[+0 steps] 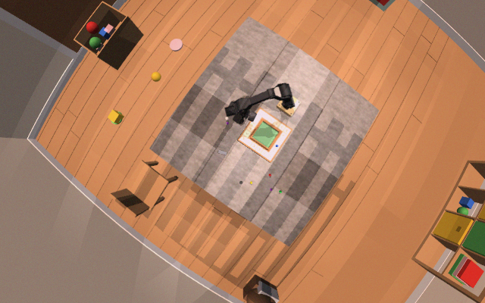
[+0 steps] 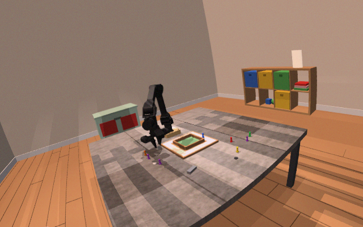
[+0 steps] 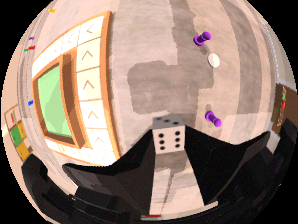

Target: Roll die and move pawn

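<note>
My gripper (image 2: 157, 145) (image 3: 167, 131) is shut on the white die (image 3: 169, 139), which sits between the fingertips low over the table. The face toward the wrist camera shows six pips. I cannot tell whether the die touches the table. The board (image 1: 270, 157) (image 2: 211, 141) (image 3: 87, 45) lies beside the gripper, with arrowed squares around the green-floored dice tray (image 1: 259, 143) (image 2: 186, 147) (image 3: 70, 100). The blue pawn (image 1: 276, 145) (image 2: 202, 135) (image 3: 30, 103) stands on the board, on the far side of the tray from the gripper.
Near the gripper are two purple pawns (image 2: 159, 162) (image 3: 213, 119), an orange pawn (image 2: 145, 152) and a white disc (image 2: 154, 163) (image 3: 214, 60). A grey block (image 1: 222, 152) (image 2: 191, 169) lies off the board. Red, yellow, green and purple pawns and a dark disc (image 1: 241, 182) (image 2: 236, 158) are beyond the board.
</note>
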